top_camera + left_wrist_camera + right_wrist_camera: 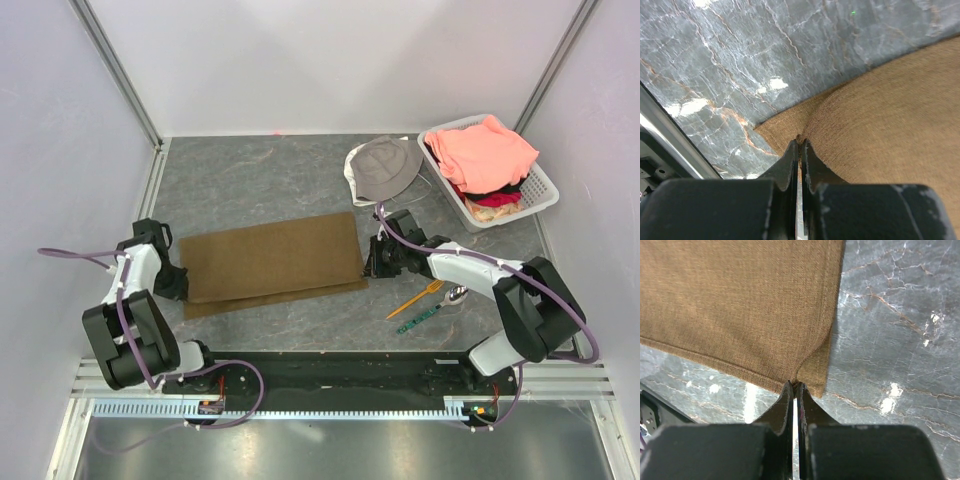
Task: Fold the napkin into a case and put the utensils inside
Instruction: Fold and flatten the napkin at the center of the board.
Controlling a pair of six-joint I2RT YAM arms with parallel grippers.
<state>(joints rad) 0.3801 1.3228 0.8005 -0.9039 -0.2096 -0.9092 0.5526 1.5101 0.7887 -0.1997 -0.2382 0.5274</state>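
On the grey marbled desk [250, 170] lies the folded brown cloth napkin [270, 258], the left hand [799, 142] pinched tight on its left edge, the right hand [794, 385] on its right near corner. Thin orange plastic fork [415, 298] and green patterned utensil [420, 320] lie nearby.

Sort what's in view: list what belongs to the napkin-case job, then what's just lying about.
Job in hand:
- napkin, pinched at either end by the left gripper and right gripper, jaws shut
- orange fork
- green utensil

Lying about:
- grey hat
- white basket
- pink clothes in the basket
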